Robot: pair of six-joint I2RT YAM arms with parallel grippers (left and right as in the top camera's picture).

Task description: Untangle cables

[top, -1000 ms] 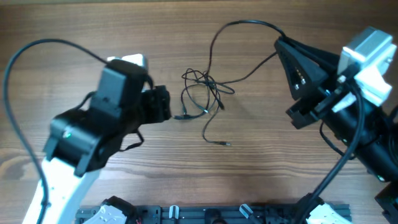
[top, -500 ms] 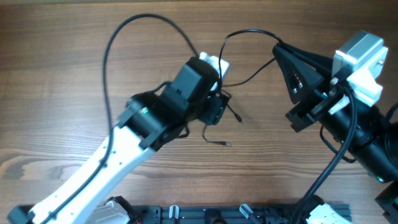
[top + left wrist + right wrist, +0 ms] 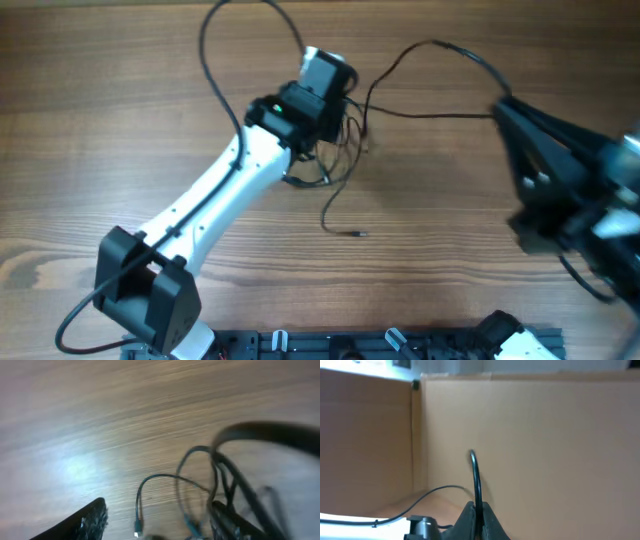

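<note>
The cables (image 3: 338, 160) lie as a small tangle of thin black wires at mid-table. One loose strand runs down to a silvery plug (image 3: 361, 234). My left gripper (image 3: 337, 118) hangs open right over the tangle. The blurred left wrist view shows its fingers (image 3: 157, 511) apart with wire loops (image 3: 197, 485) and a plug end (image 3: 136, 531) between them. A long strand (image 3: 432, 46) arcs from the tangle to my right gripper (image 3: 505, 106). That gripper is shut on the strand (image 3: 475, 475), pinched between the closed fingers (image 3: 479, 510).
The left arm's thick black cable (image 3: 215, 30) loops over the far table. The left arm's base (image 3: 150, 295) is at front left. A black rail (image 3: 400, 343) runs along the front edge. A brown cardboard wall (image 3: 545, 435) fills the right wrist view.
The left arm has swung farther up and right over the tangle. The right arm has moved right and down with its strand, and it is motion-blurred. The tangle has shifted slightly.
</note>
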